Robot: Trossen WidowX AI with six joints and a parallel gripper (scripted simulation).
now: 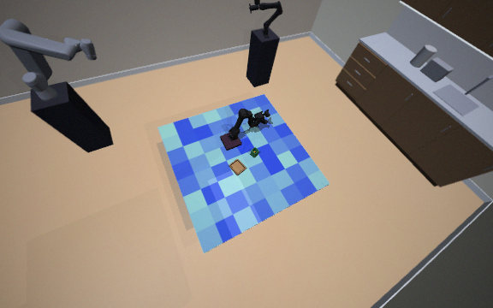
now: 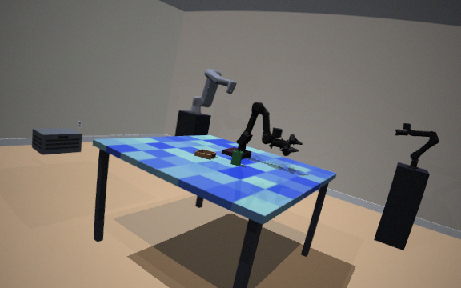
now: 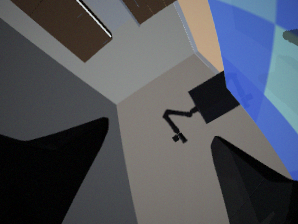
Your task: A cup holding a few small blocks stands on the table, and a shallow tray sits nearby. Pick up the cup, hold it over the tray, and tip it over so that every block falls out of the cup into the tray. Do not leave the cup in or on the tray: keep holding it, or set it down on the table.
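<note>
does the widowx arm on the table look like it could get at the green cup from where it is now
Probably yes: the gripper is open, and nothing visible stands between it and the cup, though the arm would need to swing round.

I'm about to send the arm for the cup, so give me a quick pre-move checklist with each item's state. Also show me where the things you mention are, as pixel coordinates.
Gripper (image 1: 268,117) (image 2: 295,146) (image 3: 161,132) open: ok.
Green cup (image 1: 254,152) (image 2: 236,158) upright on the table (image 1: 238,214) (image 2: 210,178): ok.
Brown tray (image 1: 232,162) (image 2: 205,156) on the table, apart from the cup: ok.
Gripper lined up with the cup: not ok, it is off to one side.
Cup in the wrist view: not ok.
Every block inside the cup: cannot tell, too small.
</note>
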